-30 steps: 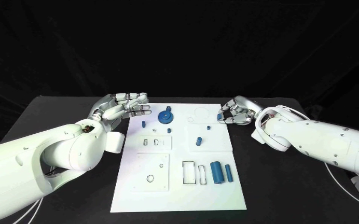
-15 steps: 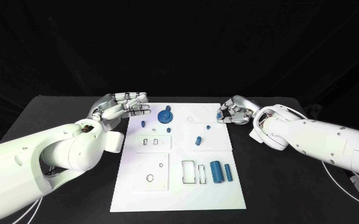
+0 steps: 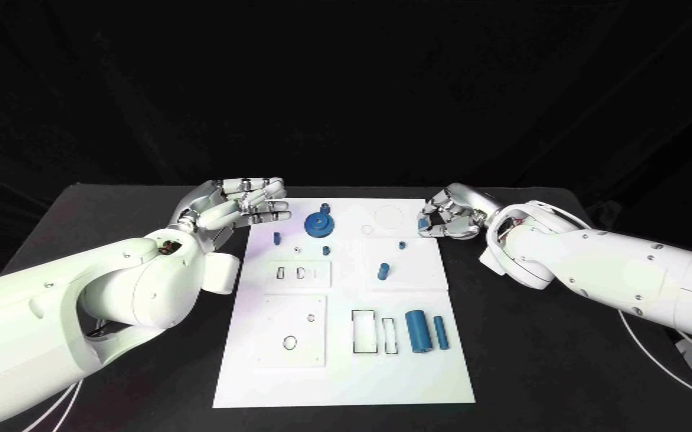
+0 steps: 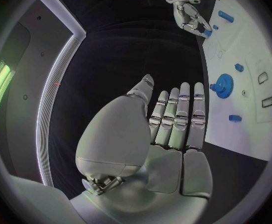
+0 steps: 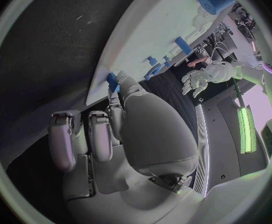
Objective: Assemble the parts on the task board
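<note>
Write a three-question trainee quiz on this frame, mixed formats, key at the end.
1. True or false: the left hand holds a blue part.
2. Where is the blue gear on the task board? A: near its far edge, towards the left hand. B: at its near edge. C: stacked on another part.
3. Fill in: the two blue cylinders lie side by side on the robot's ___ side of the board.

Key: 1 false, its fingers are apart and hold nothing; 2 A; 3 right.
</note>
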